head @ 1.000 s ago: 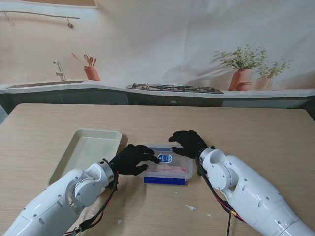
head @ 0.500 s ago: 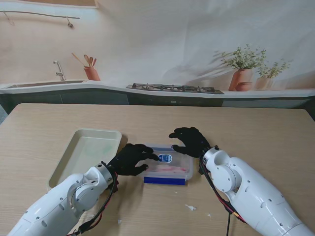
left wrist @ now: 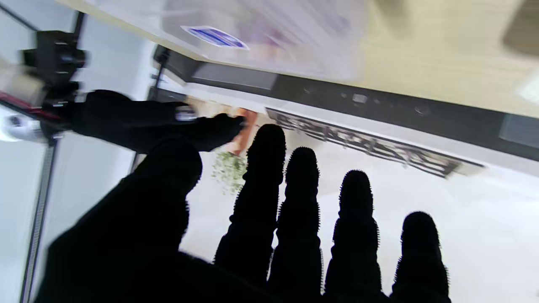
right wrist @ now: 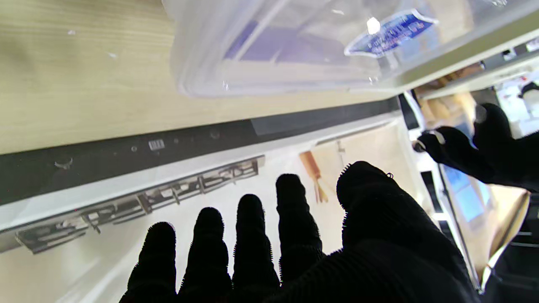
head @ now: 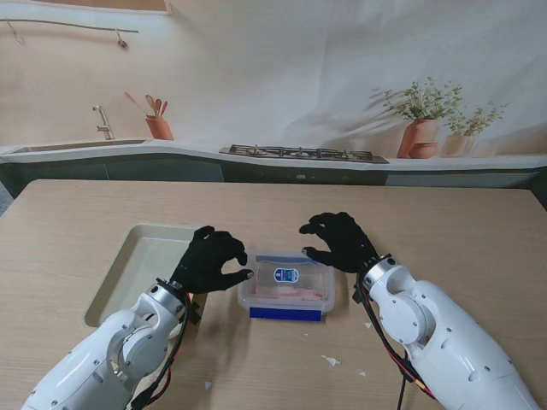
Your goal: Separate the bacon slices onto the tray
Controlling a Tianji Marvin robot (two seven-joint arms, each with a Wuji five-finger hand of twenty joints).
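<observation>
We find the clear lidded box [head: 286, 289], our landmark, sitting on the wooden surface [head: 444, 231] with its lid apparently in place, a blue label on top and a blue band along the edge nearer to us. Pink bacon slices [head: 295, 295] show through the plastic inside it; none has reached the tray. The pale tray [head: 137, 256] lies to the left of the box, just beside it, and appears to hold nothing. The left hand [head: 209, 260] hovers at the left edge of the box, fingers curled but apart, holding nothing; the right hand [head: 340, 241] hovers at the far right corner of the box, fingers spread, likewise empty. We judge the step in hand to be opening the box. Risks: with neither hand bracing it, a one-sided pull on the lid could slide or tip the light box across the surface; the slices, likely clinging together, may lift as a clump or tear. The left wrist view is blurred, so contact there cannot be confirmed.
</observation>
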